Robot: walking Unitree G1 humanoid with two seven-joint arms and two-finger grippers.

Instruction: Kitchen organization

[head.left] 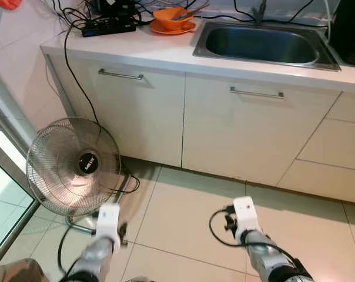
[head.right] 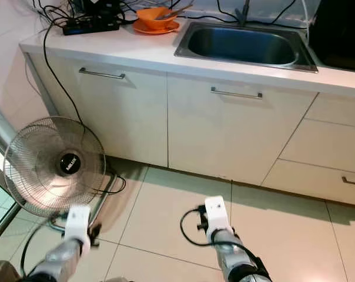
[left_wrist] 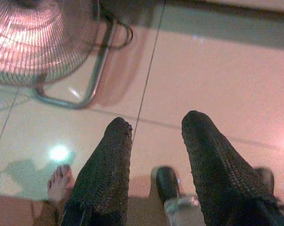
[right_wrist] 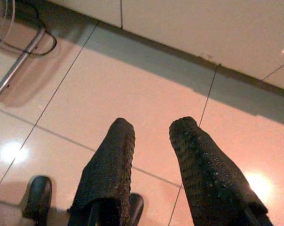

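One fan (head.left: 73,165), one sink (head.left: 263,44), three handles (head.left: 120,74).

A floor fan (head.left: 73,166) stands on the tiled floor (head.left: 183,217) — a person's bare foot (left_wrist: 59,181) nearby.

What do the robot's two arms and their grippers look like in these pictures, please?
Both arms are silver metal with a white block at the wrist. The right arm carries a looping black cable. The left gripper and right gripper each have two long black fingers with a knobbly, dotted texture.
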